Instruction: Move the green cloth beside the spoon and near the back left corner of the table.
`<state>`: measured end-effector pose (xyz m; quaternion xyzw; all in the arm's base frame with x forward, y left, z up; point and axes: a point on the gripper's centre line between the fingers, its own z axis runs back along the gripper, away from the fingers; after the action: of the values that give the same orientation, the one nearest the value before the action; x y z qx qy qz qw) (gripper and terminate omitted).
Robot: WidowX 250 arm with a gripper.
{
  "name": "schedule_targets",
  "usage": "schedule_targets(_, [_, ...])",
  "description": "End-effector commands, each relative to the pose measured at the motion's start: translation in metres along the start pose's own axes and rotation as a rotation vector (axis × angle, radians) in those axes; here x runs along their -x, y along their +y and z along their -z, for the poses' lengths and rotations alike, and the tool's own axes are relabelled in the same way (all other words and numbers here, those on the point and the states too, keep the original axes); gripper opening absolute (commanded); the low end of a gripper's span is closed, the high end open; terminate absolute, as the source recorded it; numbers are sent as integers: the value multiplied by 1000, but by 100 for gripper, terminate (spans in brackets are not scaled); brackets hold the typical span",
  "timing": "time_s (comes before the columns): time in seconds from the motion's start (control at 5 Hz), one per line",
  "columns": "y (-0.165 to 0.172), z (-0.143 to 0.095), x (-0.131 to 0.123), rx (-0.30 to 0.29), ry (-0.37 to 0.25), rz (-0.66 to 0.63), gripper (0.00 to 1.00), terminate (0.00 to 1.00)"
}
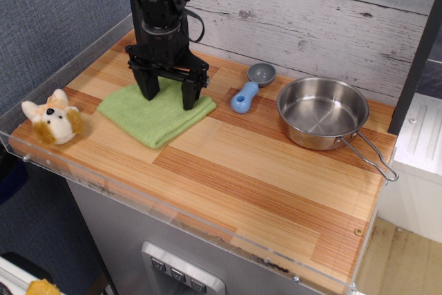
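The green cloth [152, 117] lies flat on the left part of the table [276, 184], folded and roughly square. The black gripper [168, 97] stands upright over the cloth's back edge, jaws spread wide, with both fingertips resting on or just above the fabric. The spoon [250, 86], with a light-blue handle and small grey bowl, lies to the right of the cloth, a short gap between them, near the back wall.
A steel pan [322, 111] with a wire handle sits at the back right. A small plush animal [53, 119] lies at the left front edge, close to the cloth. A clear acrylic rim [173, 215] runs round the table. A plank wall stands behind.
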<state>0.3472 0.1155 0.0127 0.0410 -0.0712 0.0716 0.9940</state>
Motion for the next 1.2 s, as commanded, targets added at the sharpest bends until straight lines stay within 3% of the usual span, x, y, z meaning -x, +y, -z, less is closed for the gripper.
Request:
schedule_targets(0.0, [18, -5, -38, -20, -68, -16, 100, 0])
schedule_targets(0.6, [14, -11, -45, -23, -82, -1, 100, 0])
schedule_targets(0.8, [11, -20, -47, 2, -99, -14, 100, 0])
schedule_targets(1.0, [11, -41, -55, 20, -158, -33, 100, 0])
